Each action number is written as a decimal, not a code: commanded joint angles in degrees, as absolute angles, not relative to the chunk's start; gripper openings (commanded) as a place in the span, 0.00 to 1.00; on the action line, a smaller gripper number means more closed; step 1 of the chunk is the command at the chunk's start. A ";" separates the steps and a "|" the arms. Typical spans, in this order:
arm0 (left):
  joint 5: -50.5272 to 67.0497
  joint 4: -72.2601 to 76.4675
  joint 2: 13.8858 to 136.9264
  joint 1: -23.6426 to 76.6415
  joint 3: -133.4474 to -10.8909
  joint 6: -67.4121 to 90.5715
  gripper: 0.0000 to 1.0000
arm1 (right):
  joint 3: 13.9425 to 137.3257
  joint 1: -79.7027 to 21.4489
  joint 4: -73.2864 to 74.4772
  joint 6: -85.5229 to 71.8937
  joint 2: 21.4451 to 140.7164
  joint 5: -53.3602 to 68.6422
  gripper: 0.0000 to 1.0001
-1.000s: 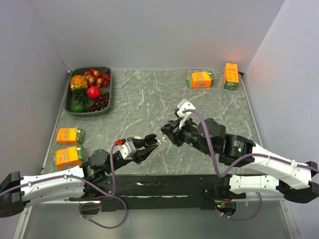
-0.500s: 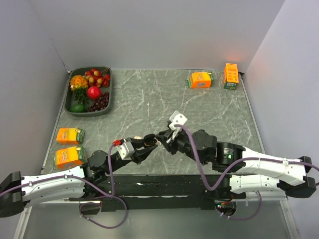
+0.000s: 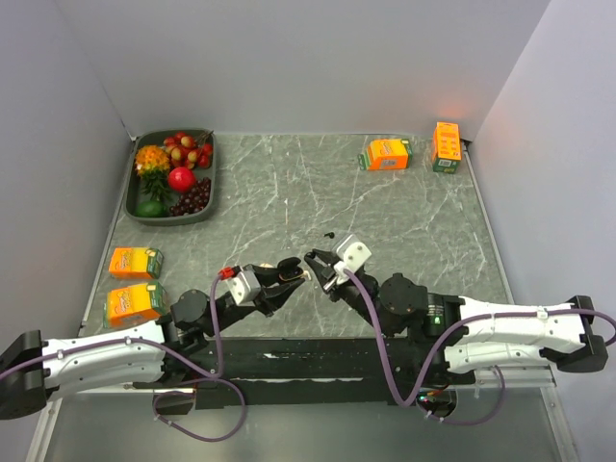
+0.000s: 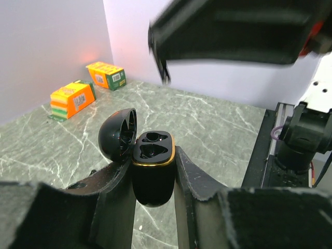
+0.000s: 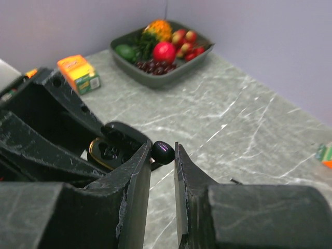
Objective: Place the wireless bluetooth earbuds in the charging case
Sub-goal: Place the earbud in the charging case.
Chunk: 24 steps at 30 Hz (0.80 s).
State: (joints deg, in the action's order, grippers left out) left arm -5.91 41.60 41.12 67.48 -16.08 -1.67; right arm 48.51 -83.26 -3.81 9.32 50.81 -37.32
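Black earbud (image 5: 163,152), black gold-rimmed charging case (image 4: 151,179), grey white-veined table (image 3: 289,192).

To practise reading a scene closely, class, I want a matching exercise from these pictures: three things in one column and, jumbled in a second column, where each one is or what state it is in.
Things:
1. charging case
2. black earbud
3. fruit tray

Places and states:
A. pinched between the fingertips of the right gripper
B. at the far left corner of the table
C. held in the left gripper, lid open, both sockets empty

Pairs: 1-C, 2-A, 3-B
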 commanded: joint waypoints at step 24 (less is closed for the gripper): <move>-8.96 44.74 42.01 67.41 -19.16 -0.44 0.01 | 42.28 -89.03 -22.76 18.64 53.88 -47.02 0.00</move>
